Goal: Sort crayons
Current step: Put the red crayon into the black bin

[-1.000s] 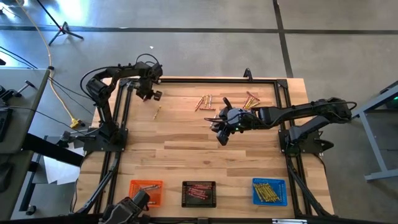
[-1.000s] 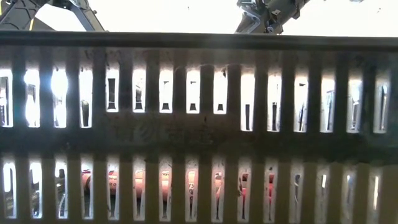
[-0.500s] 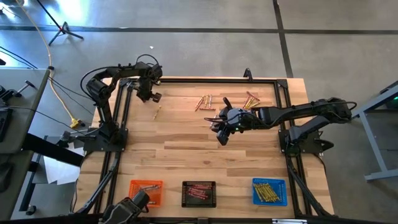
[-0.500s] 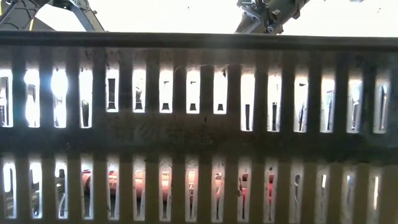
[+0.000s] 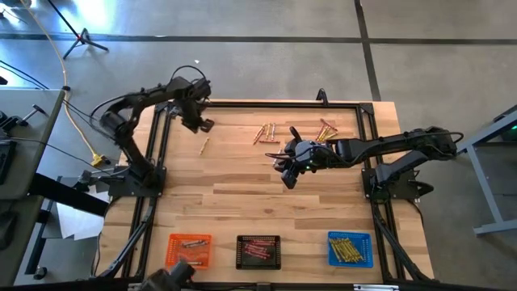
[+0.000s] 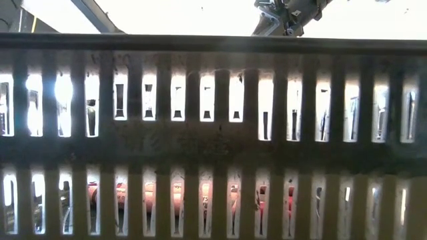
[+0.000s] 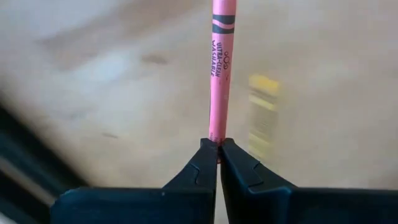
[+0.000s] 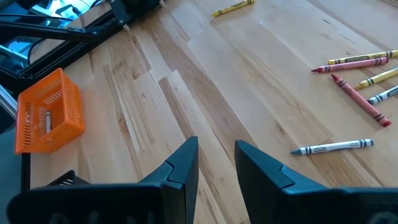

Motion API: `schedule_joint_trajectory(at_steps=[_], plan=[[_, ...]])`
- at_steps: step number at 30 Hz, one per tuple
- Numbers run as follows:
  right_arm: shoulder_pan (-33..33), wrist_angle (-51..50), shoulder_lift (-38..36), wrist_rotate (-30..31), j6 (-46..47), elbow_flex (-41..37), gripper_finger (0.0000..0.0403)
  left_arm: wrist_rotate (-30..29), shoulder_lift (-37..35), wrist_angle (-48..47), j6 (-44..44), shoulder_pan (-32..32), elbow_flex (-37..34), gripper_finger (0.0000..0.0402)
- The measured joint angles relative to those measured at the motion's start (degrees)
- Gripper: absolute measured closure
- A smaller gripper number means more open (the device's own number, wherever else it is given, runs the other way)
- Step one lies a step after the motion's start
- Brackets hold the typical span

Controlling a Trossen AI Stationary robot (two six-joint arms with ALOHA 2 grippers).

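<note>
My left gripper (image 7: 218, 147) is shut on a pink crayon (image 7: 218, 74) above the table's far left corner, and shows in the high view too (image 5: 196, 121). A yellow crayon (image 5: 203, 145) lies on the wood just near of it. More crayons lie in two loose clusters at the far middle (image 5: 266, 133) and far right (image 5: 325, 128). My right gripper (image 8: 216, 155) hangs open over the table's middle (image 5: 288, 174), with nothing between its fingers. Near it lie a grey crayon (image 8: 333, 147) and red ones (image 8: 359, 99). My left gripper pinches one end of the pink crayon (image 7: 217, 135) between its two fingertips. The fingers point down from above. The crayon sticks out sideways from the fingertips, across the line of the fingers; its far end is outside the wrist view.
Three small trays stand along the near edge: orange (image 5: 190, 250), black (image 5: 258, 251) and blue (image 5: 350, 249), each holding crayons. A slotted wall (image 6: 213, 133) fills the low view. A dark frame rail (image 5: 258, 103) borders the table's far edge.
My left arm has risen at the table's far left corner and its wrist has turned a little. The right arm has kept still.
</note>
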Motion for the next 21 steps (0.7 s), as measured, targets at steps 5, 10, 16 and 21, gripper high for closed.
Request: schedule_joint_trajectory(at_steps=[5, 10, 16, 21], plan=[[-0.01, -0.37, 0.0, -0.06, -0.78, 0.0, 0.0314, 7.82, -10.07, -1.65, 0.5, -11.12, 0.02, 0.0401], [0.0, -1.57, 0.0, -0.13, -2.44, 0.01, 0.0314, 12.15, -19.04, -1.23, -2.05, -27.53, 0.04, 0.0401], [-0.41, -1.88, 0.0, -0.15, -2.75, 0.02, 0.0314, 7.84, -22.52, 3.17, -10.74, -48.65, 0.04, 0.0401], [-0.44, -1.96, 0.0, -0.16, -2.23, 0.01, 0.0314, 1.1, -19.61, 16.3, -14.75, -63.63, 0.04, 0.0401]])
